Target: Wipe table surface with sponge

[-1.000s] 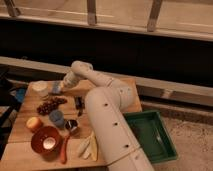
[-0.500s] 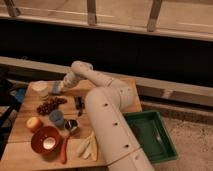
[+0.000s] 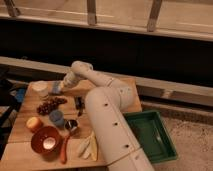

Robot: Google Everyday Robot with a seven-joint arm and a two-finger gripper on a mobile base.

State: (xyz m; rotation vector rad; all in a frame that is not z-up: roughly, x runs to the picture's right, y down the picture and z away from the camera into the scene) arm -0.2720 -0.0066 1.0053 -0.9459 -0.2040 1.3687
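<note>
The table surface (image 3: 131,95) is a light tan plank top in the middle left. My arm reaches from the lower middle to the table's far left part. My gripper (image 3: 60,88) is low over the tabletop there, next to a white bowl (image 3: 40,88). It is shut on the sponge (image 3: 56,89), a small blue block at its tip that rests on or just above the wood. The gripper partly hides the sponge.
On the table lie dark grapes (image 3: 50,105), a round blue cup (image 3: 56,118), a small metal cup (image 3: 71,125), an orange fruit (image 3: 34,123), an orange bowl (image 3: 46,141), a red stick-like item (image 3: 64,150) and pale slices (image 3: 87,146). A green tray (image 3: 150,136) sits to the right.
</note>
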